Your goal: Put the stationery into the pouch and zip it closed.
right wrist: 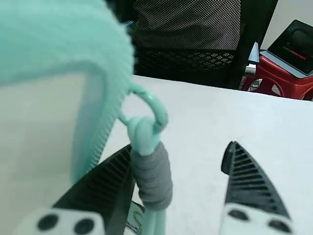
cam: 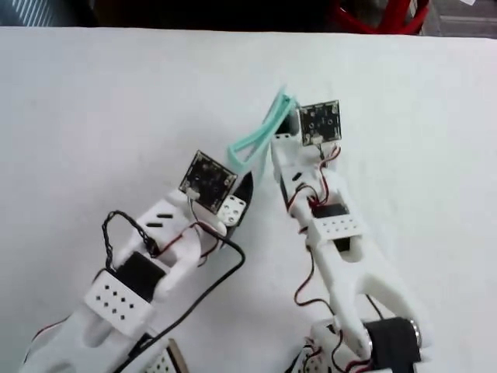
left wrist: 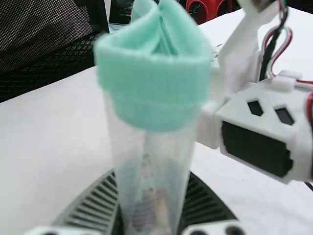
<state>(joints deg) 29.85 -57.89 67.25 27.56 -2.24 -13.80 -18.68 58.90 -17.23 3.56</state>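
Pouch [cam: 260, 134] sat upper centre in the high view, between both arms. Left wrist view showed left jaws clamped on its clear body; right wrist view, right jaws apart, zipper pull [right wrist: 151, 171] against one.

Mint-green pouch [left wrist: 151, 83] with clear body, grey-wrapped zip pull [right wrist: 152, 174], white table [cam: 93, 116], black ribbed jaws.

A white flat tabletop [cam: 93, 116] spans the workspace. A red plastic stool [cam: 380, 17] stands beyond its edge at 1 o'clock, near a black mesh chair [right wrist: 186, 29].
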